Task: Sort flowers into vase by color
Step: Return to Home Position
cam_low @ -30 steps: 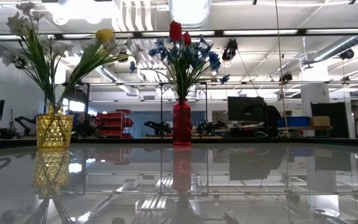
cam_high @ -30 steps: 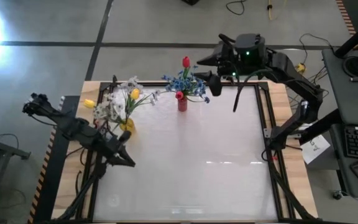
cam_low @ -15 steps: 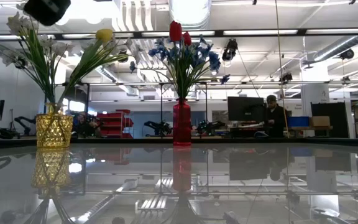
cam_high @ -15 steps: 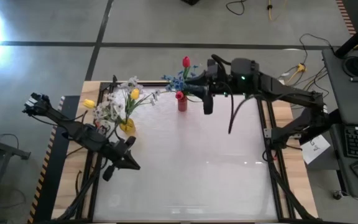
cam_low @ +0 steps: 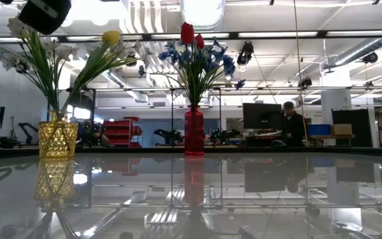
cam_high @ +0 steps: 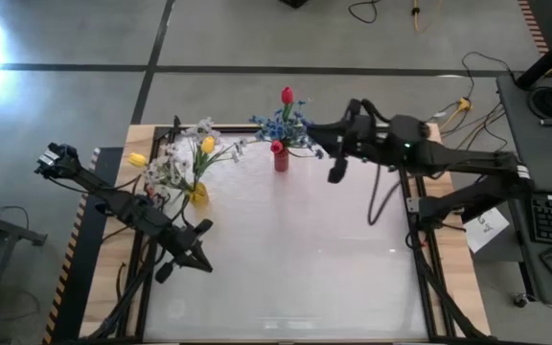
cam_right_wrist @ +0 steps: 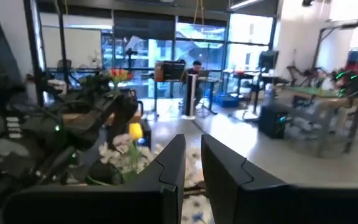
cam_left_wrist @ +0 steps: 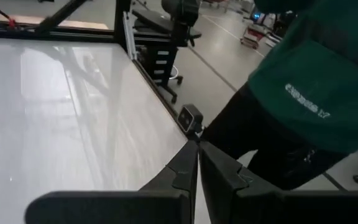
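A yellow vase (cam_high: 196, 193) (cam_low: 57, 138) at the far left holds yellow tulips (cam_high: 207, 146) and white sprays (cam_high: 166, 171). A red vase (cam_high: 281, 159) (cam_low: 193, 131) at the far middle holds red tulips (cam_high: 287, 95) and blue blossoms (cam_high: 281, 126). All stems stand in the vases. My left gripper (cam_high: 199, 261) (cam_left_wrist: 197, 152) hangs shut and empty over the table's left half, nearer than the yellow vase. My right gripper (cam_high: 336, 172) (cam_right_wrist: 192, 146) is empty to the right of the red vase, its fingers drawn together to a narrow slit.
The white glossy tabletop (cam_high: 305, 259) is ringed by black frame rails (cam_high: 415, 192). A person in a green top (cam_left_wrist: 316, 81) stands beyond the table's edge in the left wrist view. Another person (cam_low: 290, 123) stands far off in the room.
My right gripper has moved from above the flowers at the far edge a little toward the near side, still beside the red vase. My left gripper has moved toward the near edge and a little right. The vases and flowers have stayed put.
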Robot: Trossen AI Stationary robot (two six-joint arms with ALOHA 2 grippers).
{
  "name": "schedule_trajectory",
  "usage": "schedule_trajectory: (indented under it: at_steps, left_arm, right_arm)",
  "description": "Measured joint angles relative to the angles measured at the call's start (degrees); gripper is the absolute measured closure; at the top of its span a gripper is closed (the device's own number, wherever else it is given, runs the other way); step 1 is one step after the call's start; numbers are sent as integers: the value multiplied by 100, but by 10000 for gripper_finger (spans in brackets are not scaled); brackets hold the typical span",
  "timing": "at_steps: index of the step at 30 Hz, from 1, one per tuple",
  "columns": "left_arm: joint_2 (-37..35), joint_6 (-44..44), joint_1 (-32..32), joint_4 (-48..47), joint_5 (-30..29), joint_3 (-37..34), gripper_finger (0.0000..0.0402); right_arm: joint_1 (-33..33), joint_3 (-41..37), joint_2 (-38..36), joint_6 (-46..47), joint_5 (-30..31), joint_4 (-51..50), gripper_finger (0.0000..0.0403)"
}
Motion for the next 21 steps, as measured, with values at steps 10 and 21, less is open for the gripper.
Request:
schedule_trajectory:
  at_steps: [10,21]
  left_arm:
    - [-595,-20,13,151,-148,-658,396]
    - [-714,240,14,692,-209,-1324,396]
  right_arm:
    - [-11,-569,-1131,-370,97,-823,354]
    - [-19,-1489,-1382,184,-14,-1158,355]
